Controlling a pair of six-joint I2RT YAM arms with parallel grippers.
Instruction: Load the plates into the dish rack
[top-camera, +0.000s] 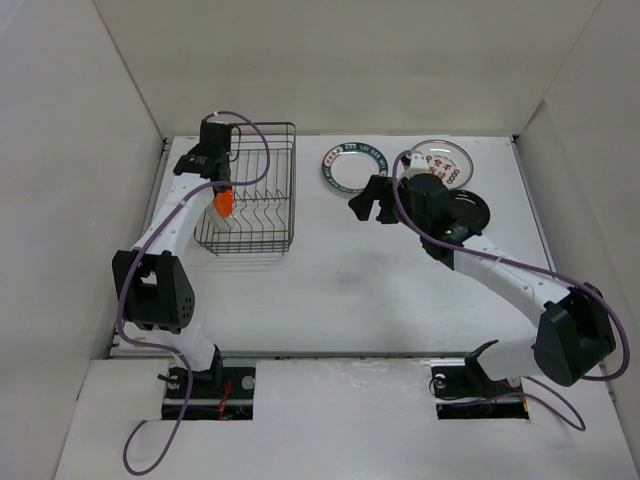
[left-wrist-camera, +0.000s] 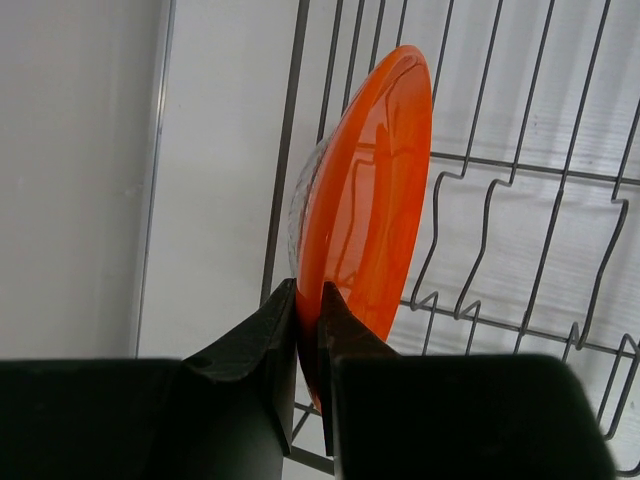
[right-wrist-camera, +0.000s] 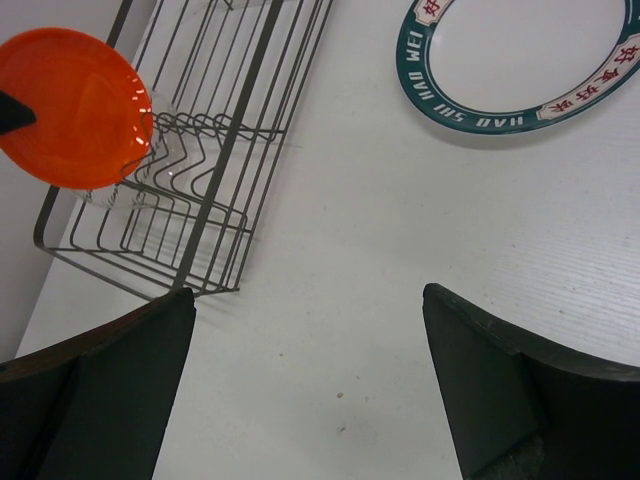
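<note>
Left side, overhead view: the left tool (top-camera: 222, 195) sat over the left end of the dish rack (top-camera: 292, 190), closed on the orange plate (top-camera: 224, 204).

- Only a small orange patch showed there.
- The left wrist view gave the grip plainly: both fingers pinched the plate's lower rim, and the plate stood on edge, nearly upright, beside the rack's wires.
- That same view showed a clear plate (left-wrist-camera: 303, 200) just behind the orange one, its edge peeking out on the left.
- I could not tell whether the two touched, nor whether the orange plate rested on the divider prongs.

Centre: bare white tabletop (right-wrist-camera: 380, 230) lay between the rack and the right arm.

Right of centre:

- The plate with the blue-green patterned rim (top-camera: 356, 167) lay flat on the tabletop, well apart from the rack.
- The right wrist view showed its lettered rim but only part of it.
- That view also caught part of the orange plate's round face over the rack's end.

Right side:

- The right tool (top-camera: 368, 210) hovered with its fingers spread wide, holding nothing, just beside the patterned plate.
- The plate with red marks (top-camera: 440, 155) and the black plate (top-camera: 472, 210), partly under the right arm, showed in the overhead view only.
</note>
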